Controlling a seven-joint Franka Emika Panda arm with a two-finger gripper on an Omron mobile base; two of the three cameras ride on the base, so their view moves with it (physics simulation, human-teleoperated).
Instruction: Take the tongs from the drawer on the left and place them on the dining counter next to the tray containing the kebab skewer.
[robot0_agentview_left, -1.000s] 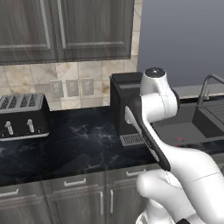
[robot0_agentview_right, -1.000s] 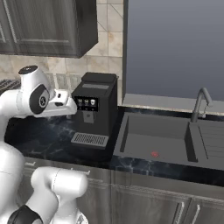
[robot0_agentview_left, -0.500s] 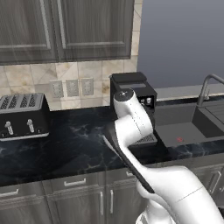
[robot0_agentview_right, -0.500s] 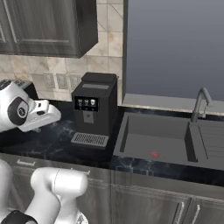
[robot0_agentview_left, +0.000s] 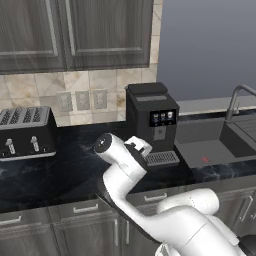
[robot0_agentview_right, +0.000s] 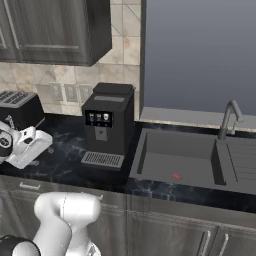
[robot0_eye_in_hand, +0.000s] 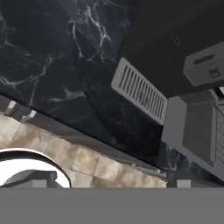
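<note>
My gripper (robot0_agentview_left: 142, 147) hangs over the front part of the black-topped counter (robot0_agentview_left: 60, 175), just left of the coffee machine (robot0_agentview_left: 151, 118). In the right base view the gripper (robot0_agentview_right: 44, 143) sits at the far left, above the counter edge. The hand view looks down on the marble top and the machine's drip grille (robot0_eye_in_hand: 140, 92); the two fingertips (robot0_eye_in_hand: 38, 183) stand wide apart with nothing between them. Shallow grey drawers (robot0_agentview_left: 75, 211) with short silver bar handles run under the counter, all shut. The tongs, the dining counter, the tray and the kebab skewer are out of view.
A black toaster (robot0_agentview_left: 26, 132) stands at the back left. A sink (robot0_agentview_right: 175, 160) with a faucet (robot0_agentview_right: 229, 118) lies right of the coffee machine (robot0_agentview_right: 107, 125). Dark wall cabinets (robot0_agentview_left: 75, 32) hang overhead. Tiled floor (robot0_eye_in_hand: 65, 157) shows below the counter edge.
The arm has swung from upright beside the coffee machine down and to the left, bringing the hand low over the counter front. The base views have not shifted.
</note>
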